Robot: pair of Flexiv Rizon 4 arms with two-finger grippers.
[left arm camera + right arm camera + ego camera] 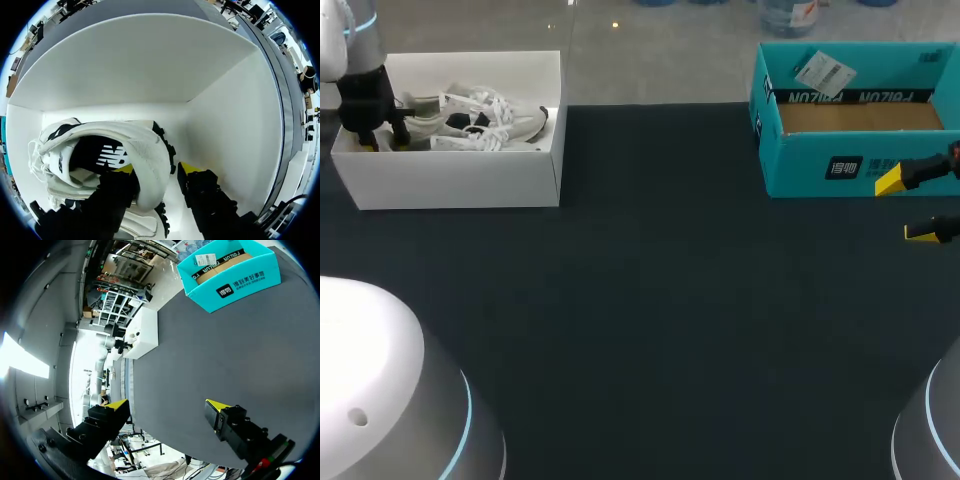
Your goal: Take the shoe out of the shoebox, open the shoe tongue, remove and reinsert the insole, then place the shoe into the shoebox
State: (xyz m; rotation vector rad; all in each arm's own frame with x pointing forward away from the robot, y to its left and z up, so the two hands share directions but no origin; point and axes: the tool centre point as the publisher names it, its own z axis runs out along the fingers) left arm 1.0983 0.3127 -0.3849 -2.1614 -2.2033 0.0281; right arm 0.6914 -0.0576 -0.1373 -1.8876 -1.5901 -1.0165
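A white sneaker with loose laces lies in the white shoebox at the table's far left. My left gripper reaches down into that box at the shoe's heel end. In the left wrist view the gripper straddles the heel of the sneaker: one finger sits inside the shoe opening, the other stands outside with a thin gap, so it is open. My right gripper hangs wide open and holds nothing, just in front of the teal box; in its own view the right gripper is over bare table.
The teal box stands open at the far right, its brown cardboard floor and a paper tag showing. The dark table stretches between the two boxes. The shoebox walls close in around my left gripper.
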